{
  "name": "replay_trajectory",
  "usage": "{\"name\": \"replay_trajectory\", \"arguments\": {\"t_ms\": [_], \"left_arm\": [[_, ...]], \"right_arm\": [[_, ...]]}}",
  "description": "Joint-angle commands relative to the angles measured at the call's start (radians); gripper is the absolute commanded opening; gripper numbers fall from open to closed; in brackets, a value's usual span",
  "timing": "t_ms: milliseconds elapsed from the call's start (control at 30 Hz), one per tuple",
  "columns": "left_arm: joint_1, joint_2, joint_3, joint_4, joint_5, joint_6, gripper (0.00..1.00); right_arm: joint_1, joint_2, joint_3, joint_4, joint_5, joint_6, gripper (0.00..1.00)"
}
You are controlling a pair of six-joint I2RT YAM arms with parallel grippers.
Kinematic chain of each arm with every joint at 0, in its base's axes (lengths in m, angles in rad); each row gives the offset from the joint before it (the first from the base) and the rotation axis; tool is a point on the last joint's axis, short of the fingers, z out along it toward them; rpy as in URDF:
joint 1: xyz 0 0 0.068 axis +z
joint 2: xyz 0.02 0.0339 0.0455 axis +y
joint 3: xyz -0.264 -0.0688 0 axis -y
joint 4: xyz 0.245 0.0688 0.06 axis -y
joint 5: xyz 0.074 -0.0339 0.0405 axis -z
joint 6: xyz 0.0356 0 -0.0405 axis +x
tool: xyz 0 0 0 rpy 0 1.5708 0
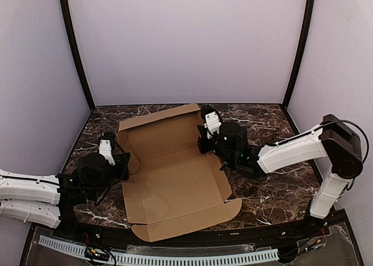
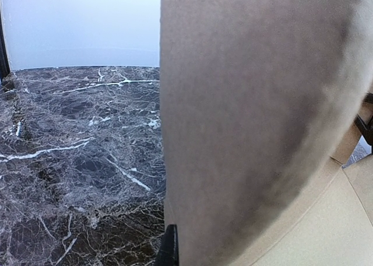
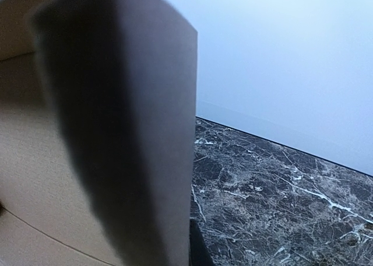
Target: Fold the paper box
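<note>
The paper box lies open on the marble table, in the middle of it, right between my two hands. My left gripper sits at the sheet's left edge, about where the far half meets the flat middle panel. It is pinched together on the small side flap there. In my left wrist view that flap stands upright and fills the right of the picture. One dark fingertip presses against its left face, and the table shows beyond it.

My right gripper is at the opposite edge, slightly farther back, and its jaws are closed on the right side flap. In my right wrist view that flap rises close to the lens, blurred, with a dark fingertip at its foot and marble to the right.

The box's long axis runs from the near edge of the table towards the back wall, with the far end leaning a little to my left. The far panel is tipped up, its inner face towards me. The middle panel lies flat, and the near flap with its end tabs lies flat at the table's near edge.
</note>
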Motion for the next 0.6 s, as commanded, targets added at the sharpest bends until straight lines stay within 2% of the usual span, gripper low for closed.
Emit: {"name": "replay_trajectory", "arguments": {"t_ms": [0,133,233,400,567], "left_arm": [[-0.029,0.001,0.019,0.027,0.1,0.007,0.01],[-0.028,0.04,0.024,0.01,0.072,0.011,0.03],[-0.028,0.04,0.021,-0.011,0.054,0.011,0.19],[-0.029,0.019,0.011,-0.054,0.02,0.014,0.35],[-0.029,0.022,0.008,-0.063,0.031,0.012,0.39]], "right_arm": [[-0.001,0.0,0.002,0.029,-0.005,0.001,0.0],[0.0,0.007,-0.02,0.058,0.016,-0.007,0.0],[0.001,0.025,-0.055,0.125,0.032,-0.024,0.0],[0.008,0.091,-0.116,0.309,0.049,-0.04,0.0],[0.025,0.152,-0.115,0.398,0.086,-0.083,0.0]]}}
